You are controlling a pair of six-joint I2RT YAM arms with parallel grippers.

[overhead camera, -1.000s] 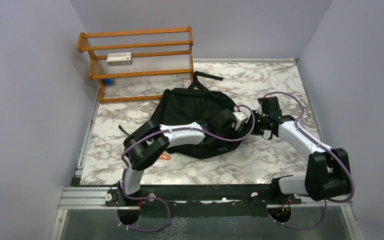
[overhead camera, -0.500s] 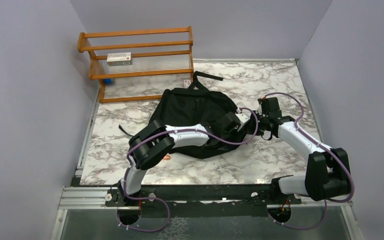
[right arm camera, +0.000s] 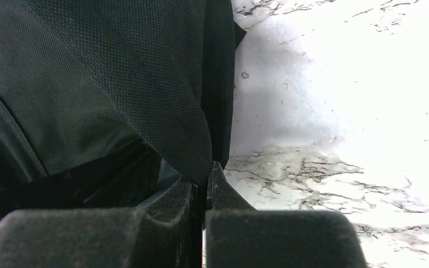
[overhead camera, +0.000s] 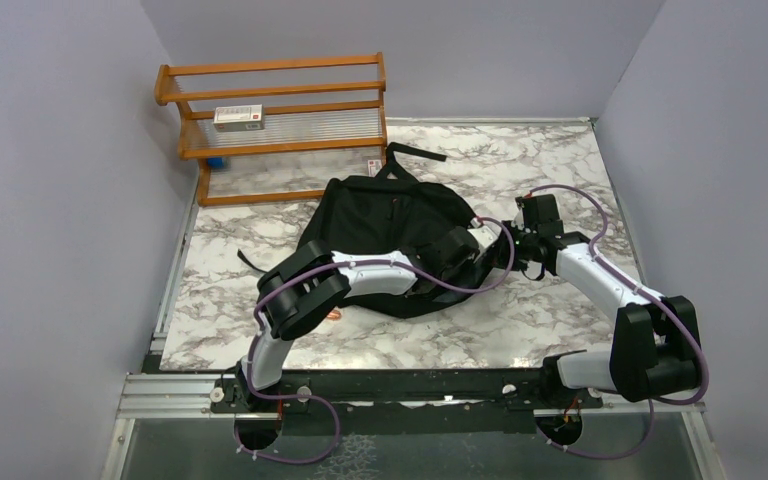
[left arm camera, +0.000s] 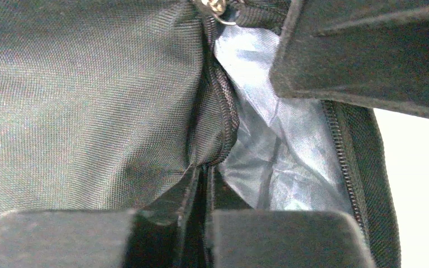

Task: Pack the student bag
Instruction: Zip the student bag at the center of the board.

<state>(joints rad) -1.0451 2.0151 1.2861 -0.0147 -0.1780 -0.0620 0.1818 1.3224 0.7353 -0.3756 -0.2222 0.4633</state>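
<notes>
The student bag (overhead camera: 385, 225) is a black backpack lying in the middle of the marble table. At its right edge my left gripper (overhead camera: 478, 258) is shut on the black zipper edge (left arm camera: 215, 128) of the bag's opening. In the left wrist view, the grey lining (left arm camera: 273, 139) shows just right of that edge, with a metal zipper pull (left arm camera: 215, 6) at the top. My right gripper (overhead camera: 520, 245) faces the left one from the right. It is shut on a fold of the black fabric (right arm camera: 167, 100) on the table (right arm camera: 341, 111).
A wooden shelf rack (overhead camera: 280, 110) stands at the back left with a small box (overhead camera: 238, 118) on it and a blue item (overhead camera: 217, 161) below. A small card (overhead camera: 375, 165) lies by the rack. An orange object (overhead camera: 332, 314) peeks from under the left arm.
My left gripper has moved right and down to the bag's right edge and closed on the zipper edge. The right arm has stayed put.
</notes>
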